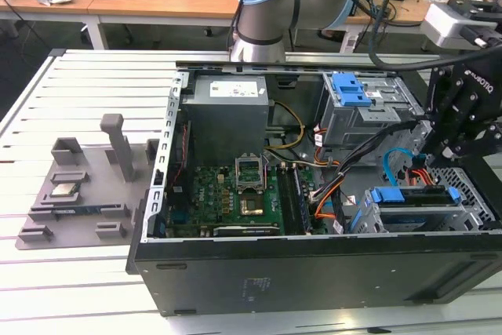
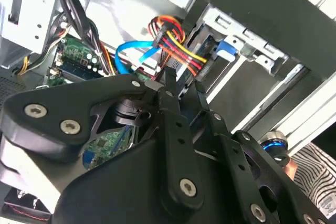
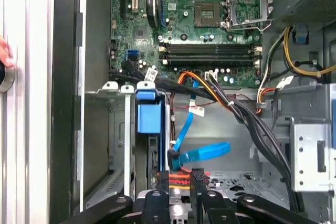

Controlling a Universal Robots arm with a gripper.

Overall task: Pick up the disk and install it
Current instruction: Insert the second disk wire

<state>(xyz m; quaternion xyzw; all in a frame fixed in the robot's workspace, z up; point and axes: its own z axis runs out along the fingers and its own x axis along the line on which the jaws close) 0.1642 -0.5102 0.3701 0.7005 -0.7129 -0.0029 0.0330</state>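
The disk stands on edge in the drive bay at the front corner of the open computer case, on the exterior view's right, with its blue bracket uppermost. Its blue bracket also appears in the first wrist view, and as a blue tab in the second wrist view. My black gripper hangs just above and beside the bay. Its fingers stand a narrow gap apart, with nothing held; cables show through the gap. The gripper is off to one side of the disk and does not touch it.
Red, yellow and blue cables run under the gripper. A grey drive cage with a blue latch sits behind the bay, beside the motherboard. A grey fixture holding a small chip lies left of the case. A hand rests outside the case.
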